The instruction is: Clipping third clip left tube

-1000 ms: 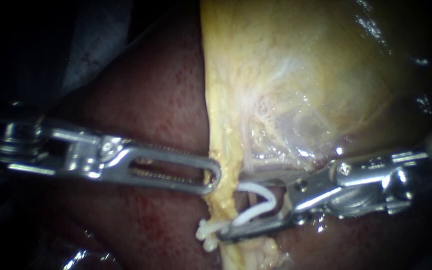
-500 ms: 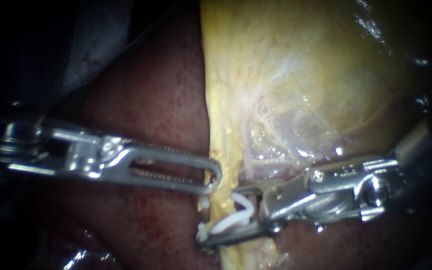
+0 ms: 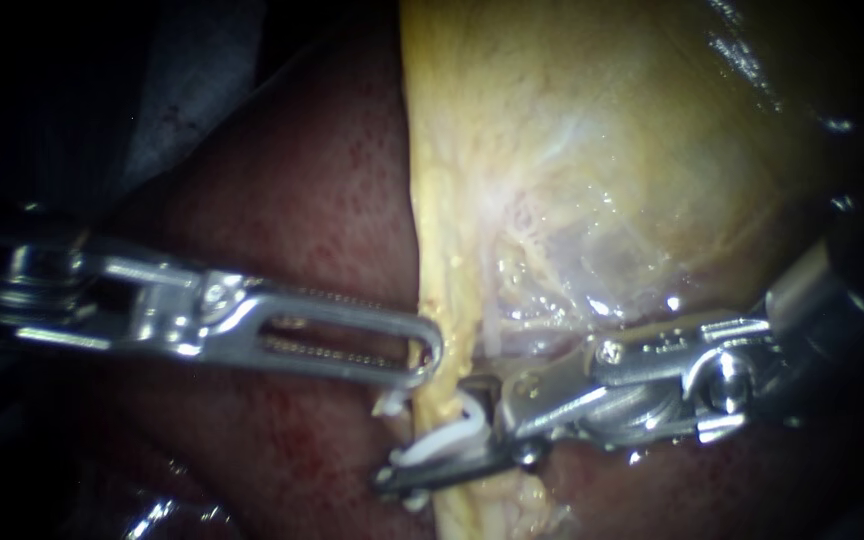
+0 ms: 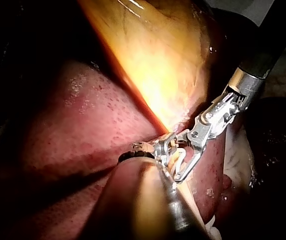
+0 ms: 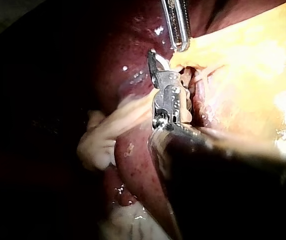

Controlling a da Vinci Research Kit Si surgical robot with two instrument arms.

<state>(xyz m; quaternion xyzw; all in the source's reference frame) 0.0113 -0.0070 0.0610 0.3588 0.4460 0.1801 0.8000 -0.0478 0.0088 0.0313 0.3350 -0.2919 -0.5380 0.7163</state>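
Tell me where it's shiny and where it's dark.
Endoscope view: glare on the wet yellow gallbladder and the silver metal left instrument, corners black. Left wrist view: gallbladder glows brightest. Right wrist view: the long thin right instrument has a shadowed shaft.

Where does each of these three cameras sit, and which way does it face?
Endoscope: close to the tissue, facing the dark red liver and pale yellow gallbladder; the slotted silver left instrument enters from the left, the silver right instrument, jaws open, holding an open white clip, from the right.
Left wrist: on the left arm, looking along its own shaft towards the clip.
Right wrist: on the right arm, looking along its own shaft to the same spot.
Shared: both wrist views show both instruments meeting at the gallbladder's edge.
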